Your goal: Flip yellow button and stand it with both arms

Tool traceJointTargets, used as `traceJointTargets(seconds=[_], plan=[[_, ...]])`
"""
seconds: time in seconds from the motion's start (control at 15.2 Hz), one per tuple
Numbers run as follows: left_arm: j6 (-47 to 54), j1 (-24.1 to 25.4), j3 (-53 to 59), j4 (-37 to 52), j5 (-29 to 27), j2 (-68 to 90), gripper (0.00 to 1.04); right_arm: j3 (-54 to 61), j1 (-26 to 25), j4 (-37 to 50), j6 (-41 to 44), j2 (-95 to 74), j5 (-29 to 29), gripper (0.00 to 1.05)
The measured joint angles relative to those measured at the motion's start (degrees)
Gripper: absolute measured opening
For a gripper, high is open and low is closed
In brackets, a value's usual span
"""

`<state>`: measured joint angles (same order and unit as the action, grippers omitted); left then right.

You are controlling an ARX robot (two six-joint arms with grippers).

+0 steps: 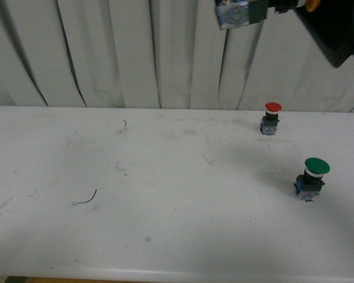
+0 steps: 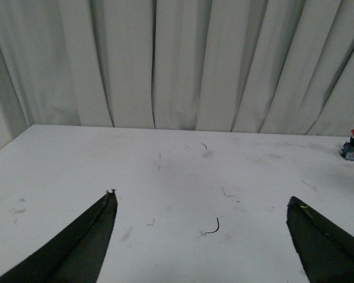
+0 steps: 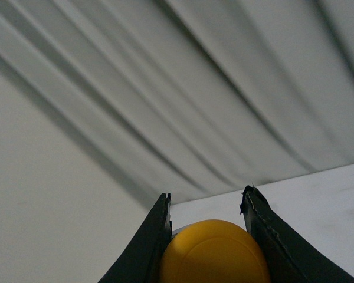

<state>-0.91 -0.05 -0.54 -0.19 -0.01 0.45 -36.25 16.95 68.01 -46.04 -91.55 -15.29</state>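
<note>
Frontally, yellow button (image 1: 236,15) aloft; right wrist shows cap (image 3: 214,252) between jaws.

Yellow button (image 1: 262,9) partly beyond top edge

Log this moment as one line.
right gripper: shut on yellow button, held above table | left gripper: open, empty | red button, green button: upright on table

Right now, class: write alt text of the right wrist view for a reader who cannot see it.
The right gripper is shut on the yellow button, whose round cap fills the gap between its black fingers. Behind hang pale pleated curtains, with a corner of white table.
</note>
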Motion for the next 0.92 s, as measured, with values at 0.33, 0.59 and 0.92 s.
traceJointTargets(seconds=[0.33, 0.59, 0.92], plan=[[0.1, 0.0, 0.0, 0.0, 0.0, 0.0, 0.98, -4.7, -8.7, -14.3, 35.3, 0.2, 16.7, 0.35], [0.1, 0.0, 0.0, 0.0, 0.0, 0.0, 0.98, -10.0, -14.6, -20.7, 46.2, -4.0, 22.3, 0.34], [0.1, 0.0, 0.0, 0.0, 0.0, 0.0, 0.98, -24.6, -15.5, -37.0, 45.5, -17.2, 23.6, 0.34]])
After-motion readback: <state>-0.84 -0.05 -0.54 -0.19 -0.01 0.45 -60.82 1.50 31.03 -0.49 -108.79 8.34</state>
